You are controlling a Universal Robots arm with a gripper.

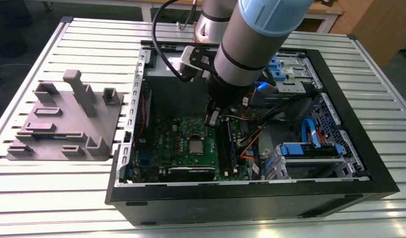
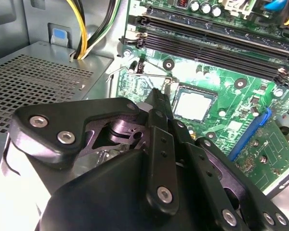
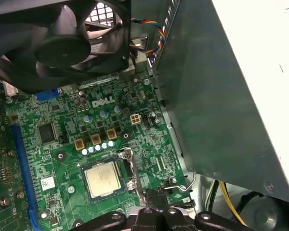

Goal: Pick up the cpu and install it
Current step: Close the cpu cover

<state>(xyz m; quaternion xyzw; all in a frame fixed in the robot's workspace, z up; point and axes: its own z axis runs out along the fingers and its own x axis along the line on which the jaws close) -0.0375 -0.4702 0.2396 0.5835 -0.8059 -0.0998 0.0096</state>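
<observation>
One cpu (image 3: pixel 104 179) seated in its motherboard socket, gripper (image 3: pixel 155 204) just beside it inside the computer case (image 1: pixel 381 186).

Chip lies flat and square in the socket near the middle of the green motherboard (image 3: pixel 62 159), metal top up, so placement looks done; the thin wire retention lever (image 2: pixel 149 74) at the socket edge stands loose, probably why the arm is parked there. Fingers in both wrist views sit pinched together with nothing between them, tips low over the board near the lever side of the socket. Grey power supply (image 3: pixel 216 96) walls one board edge, case fan (image 3: pixel 62 43) another, leaving tight room. Grey parts fixture (image 1: pixel 64 124) sits on the slatted table outside the case.
</observation>
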